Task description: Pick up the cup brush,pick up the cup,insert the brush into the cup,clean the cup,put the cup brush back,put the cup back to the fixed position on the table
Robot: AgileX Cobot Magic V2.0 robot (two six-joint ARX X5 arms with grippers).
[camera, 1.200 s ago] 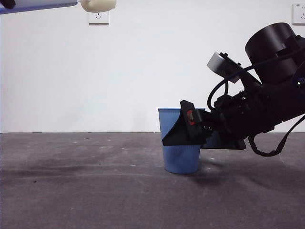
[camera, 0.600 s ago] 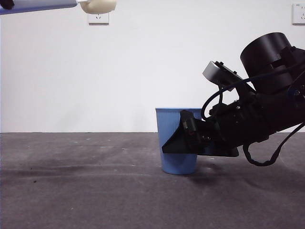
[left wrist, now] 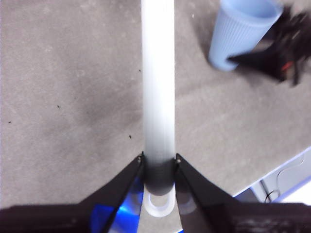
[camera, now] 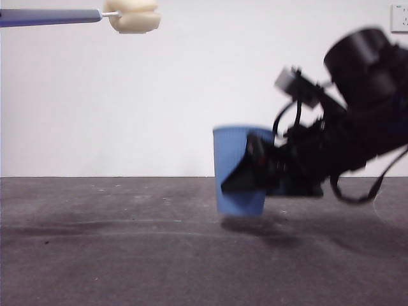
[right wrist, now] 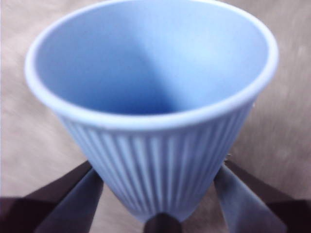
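The blue ribbed cup (camera: 237, 171) hangs a little above the table (camera: 127, 255), gripped from its right side by my right gripper (camera: 252, 172). In the right wrist view the cup (right wrist: 155, 97) sits between the two jaws, mouth open and empty. The cup brush is held high at the top left of the front view, its grey handle (camera: 51, 16) level and its cream sponge head (camera: 132, 15) pointing right. My left gripper (left wrist: 159, 162) is shut on the handle (left wrist: 158, 73); the cup (left wrist: 240, 31) and the other gripper show beyond it.
A white wall with a socket (camera: 399, 18) stands behind the table. A pale table edge and floor (left wrist: 286, 179) show in the left wrist view. The right arm's dark bulk (camera: 357, 127) fills the right side.
The cup has lifted off the table in my right gripper and now hangs just above it. The brush has shifted slightly lower and to the right.
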